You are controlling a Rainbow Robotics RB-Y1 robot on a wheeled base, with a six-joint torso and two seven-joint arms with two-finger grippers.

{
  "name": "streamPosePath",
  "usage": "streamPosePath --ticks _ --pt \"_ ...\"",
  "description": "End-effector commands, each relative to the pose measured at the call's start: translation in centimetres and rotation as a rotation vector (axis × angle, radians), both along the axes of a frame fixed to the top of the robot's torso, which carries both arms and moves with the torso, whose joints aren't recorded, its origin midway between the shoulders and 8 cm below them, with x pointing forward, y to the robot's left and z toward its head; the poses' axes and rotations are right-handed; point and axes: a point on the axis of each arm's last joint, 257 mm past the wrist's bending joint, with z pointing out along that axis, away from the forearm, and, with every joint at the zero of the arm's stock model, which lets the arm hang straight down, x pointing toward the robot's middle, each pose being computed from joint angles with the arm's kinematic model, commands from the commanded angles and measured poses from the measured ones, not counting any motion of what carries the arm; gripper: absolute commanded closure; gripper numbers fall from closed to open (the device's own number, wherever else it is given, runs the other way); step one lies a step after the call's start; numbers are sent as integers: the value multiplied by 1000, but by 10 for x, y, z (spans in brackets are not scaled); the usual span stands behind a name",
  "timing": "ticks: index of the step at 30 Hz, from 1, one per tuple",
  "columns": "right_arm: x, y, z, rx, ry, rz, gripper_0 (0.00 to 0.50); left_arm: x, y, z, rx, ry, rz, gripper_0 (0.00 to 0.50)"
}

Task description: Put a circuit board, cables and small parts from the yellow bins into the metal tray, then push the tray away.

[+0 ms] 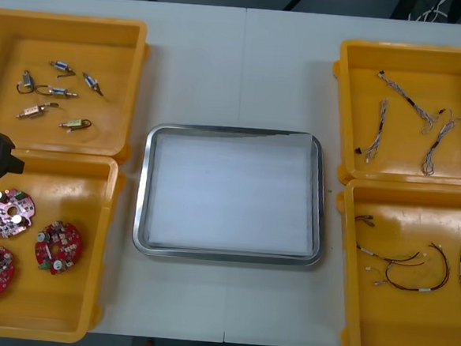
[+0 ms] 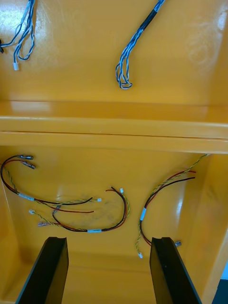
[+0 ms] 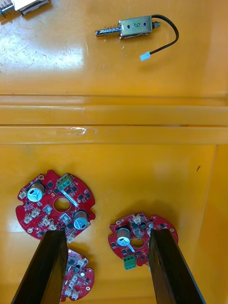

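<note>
Left gripper point(image 3: 107, 233), fingers apart, hovers over a probably stiff, light circuit board point(image 3: 137, 237), best pinched edgewise; right gripper point(image 2: 109, 240) gapes above limp cables point(image 2: 92, 231).

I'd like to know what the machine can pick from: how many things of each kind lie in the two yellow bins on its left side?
Round red circuit boards: 3
Small metal parts: 6
Total: 9

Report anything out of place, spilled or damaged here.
Nothing stands out. The metal tray sits square between the yellow bins; circuit boards, cables and small metal parts all lie inside their bins. The left gripper hangs open over the boards, the right gripper open over cables.
</note>
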Motion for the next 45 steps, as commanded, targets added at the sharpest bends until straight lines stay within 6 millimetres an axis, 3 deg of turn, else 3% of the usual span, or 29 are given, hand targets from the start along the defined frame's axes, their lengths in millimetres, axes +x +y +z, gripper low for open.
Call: streamPosePath --ticks 1,45 --pt "3 -5 23 -39 -33 -16 0 -1 15 9 18 3 62 0" --pt "3 -5 23 -39 -33 -16 0 -1 15 9 18 3 62 0"
